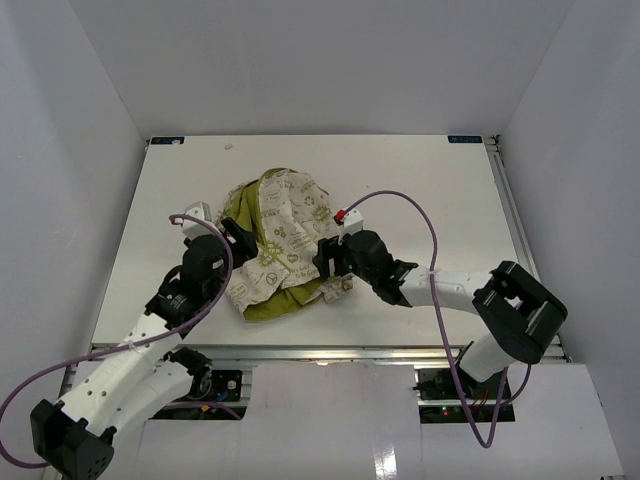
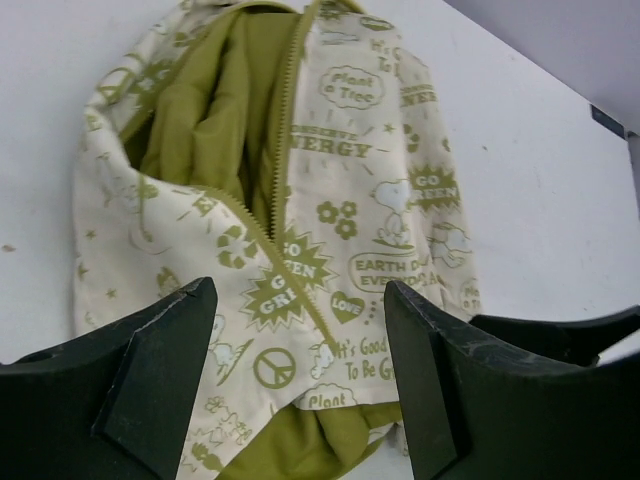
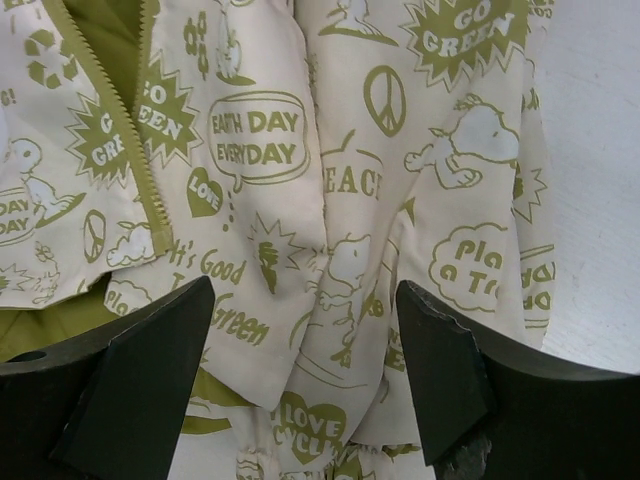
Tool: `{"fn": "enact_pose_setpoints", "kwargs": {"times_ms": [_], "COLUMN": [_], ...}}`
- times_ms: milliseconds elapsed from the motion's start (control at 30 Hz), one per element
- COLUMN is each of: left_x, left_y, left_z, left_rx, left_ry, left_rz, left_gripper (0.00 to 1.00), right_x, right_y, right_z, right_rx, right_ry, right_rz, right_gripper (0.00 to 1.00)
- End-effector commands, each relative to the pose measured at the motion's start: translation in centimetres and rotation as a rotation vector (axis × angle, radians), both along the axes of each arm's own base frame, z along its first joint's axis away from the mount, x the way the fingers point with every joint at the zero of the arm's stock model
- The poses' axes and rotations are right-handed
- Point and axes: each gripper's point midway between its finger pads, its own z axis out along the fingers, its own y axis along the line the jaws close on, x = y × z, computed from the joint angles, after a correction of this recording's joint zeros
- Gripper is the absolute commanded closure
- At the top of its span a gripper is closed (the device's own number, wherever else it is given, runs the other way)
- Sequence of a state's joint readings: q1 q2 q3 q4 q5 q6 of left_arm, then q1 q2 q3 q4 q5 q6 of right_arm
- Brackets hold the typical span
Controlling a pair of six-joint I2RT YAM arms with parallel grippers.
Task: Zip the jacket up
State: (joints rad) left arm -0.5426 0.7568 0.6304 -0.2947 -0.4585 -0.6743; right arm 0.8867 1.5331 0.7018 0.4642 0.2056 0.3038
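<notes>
Left gripper [image 2: 297, 292] and right gripper [image 3: 305, 292] gape at jacket [image 1: 282, 240] edges.

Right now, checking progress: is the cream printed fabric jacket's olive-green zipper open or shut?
Mostly open: zipper edges spread apart, olive lining showing inside the jacket.

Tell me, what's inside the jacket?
Where the jacket gapes open beside the zipper, only olive-green lining shows. The cream printed fabric covers the rest of the inside, so anything further in cannot be seen.
</notes>
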Motion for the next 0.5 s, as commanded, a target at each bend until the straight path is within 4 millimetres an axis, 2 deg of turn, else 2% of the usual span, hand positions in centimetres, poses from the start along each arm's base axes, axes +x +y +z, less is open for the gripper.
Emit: {"fn": "enact_pose_setpoints", "kwargs": {"times_ms": [0,67,100,200,367,467], "left_x": [0.8,1.0,1.1,1.3,1.8,2.2], "left_y": [-4.3,-5.3,-5.5,-5.7,-6.1,-5.7], "left_z": [0.6,-0.8,-1.8,-3.3,-4.5,-6.4], "left_rx": [-0.013,-0.003,0.004,0.012,0.002,0.028], "left_ry": [-0.006,0.039,0.074,0.107,0.102,0.158], "left_rz": [-0.216,-0.258,-0.258,-0.264,-0.27,-0.239], "left_gripper": [0.21,0.2,0.2,0.2,0.2,0.21], "right_x": [-0.1,-0.2,-0.1,-0.2,-0.6,-0.7], "right_y": [1.6,1.6,1.6,1.7,1.6,1.6], "right_z": [1.9,1.6,1.4,0.5,-1.4,-1.5], "right_rx": [0.02,0.019,0.014,0.006,-0.022,-0.017], "right_ry": [-0.006,-0.004,-0.002,0.019,0.055,0.051], "right_rz": [0.054,0.058,0.051,0.054,0.048,0.05], "right_gripper": [0.21,0.21,0.21,0.23,0.28,0.39]}}
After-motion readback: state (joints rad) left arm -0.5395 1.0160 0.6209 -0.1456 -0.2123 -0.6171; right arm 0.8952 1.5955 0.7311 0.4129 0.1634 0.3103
